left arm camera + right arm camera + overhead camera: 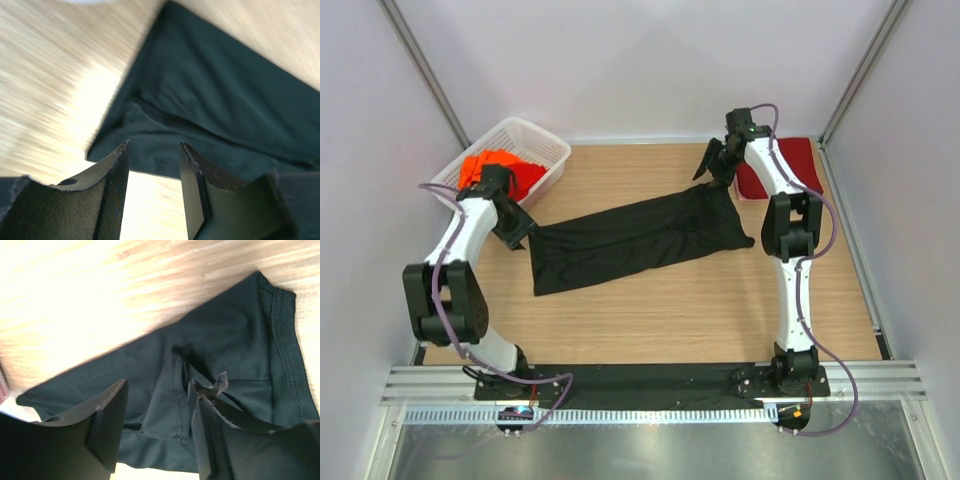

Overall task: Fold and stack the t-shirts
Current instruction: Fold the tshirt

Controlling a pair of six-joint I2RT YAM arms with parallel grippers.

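A black t-shirt (640, 235) lies folded into a long strip across the wooden table, running from front left to back right. My left gripper (517, 232) is at its left end. In the left wrist view this gripper (154, 147) is open, with bare table between its fingers and the shirt edge (215, 85) just past the tips. My right gripper (712, 165) hovers over the shirt's right end. In the right wrist view it (157, 385) is open above the shirt (225, 340), a loose cloth fold lying between its fingers. A dark red t-shirt (785, 160) lies folded at the back right. Bright orange-red t-shirts (495, 168) fill the basket.
The white lattice basket (545, 145) stands at the back left corner, close behind the left arm. Pale walls close the table on three sides. A metal rail runs along the near edge by the arm bases.
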